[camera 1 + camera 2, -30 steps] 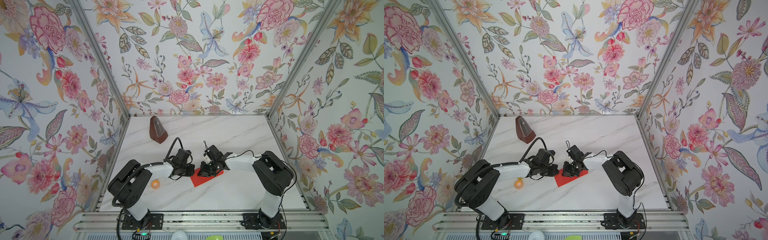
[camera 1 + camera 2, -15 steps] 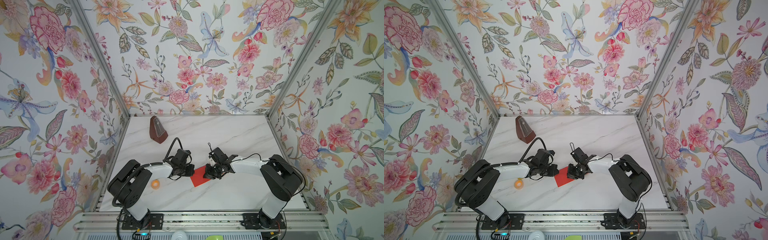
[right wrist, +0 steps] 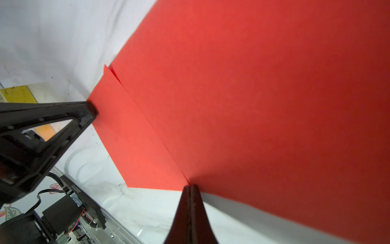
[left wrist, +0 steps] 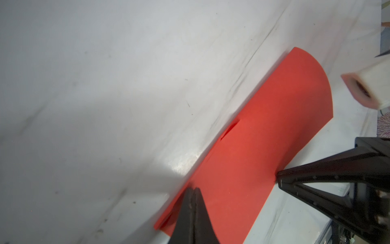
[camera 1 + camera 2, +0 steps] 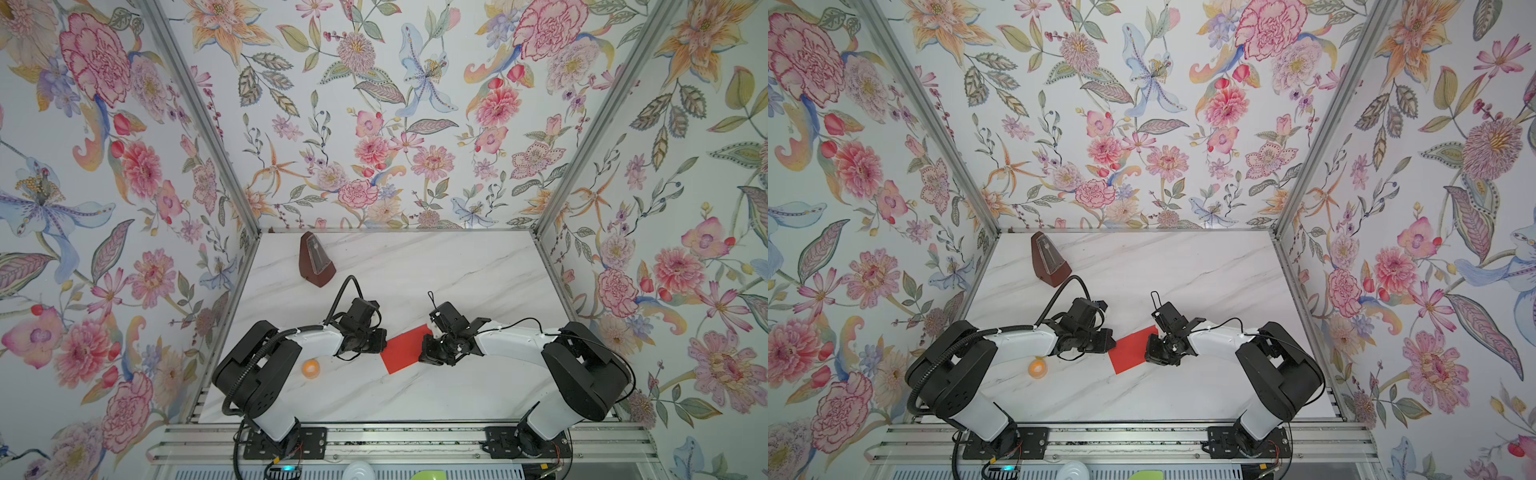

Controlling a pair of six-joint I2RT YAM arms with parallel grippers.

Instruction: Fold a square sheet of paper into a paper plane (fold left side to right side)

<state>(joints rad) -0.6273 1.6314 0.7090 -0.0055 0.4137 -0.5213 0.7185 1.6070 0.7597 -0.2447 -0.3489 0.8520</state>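
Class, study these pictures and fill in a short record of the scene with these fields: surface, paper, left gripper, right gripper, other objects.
surface: white marble-look table
paper: red sheet, on the table between the two grippers, with two layers showing along one edge
left gripper: shut, tip at one edge of the red sheet
right gripper: shut, tip at the opposite edge
other objects: brown metronome at the back left; small orange object at the front left
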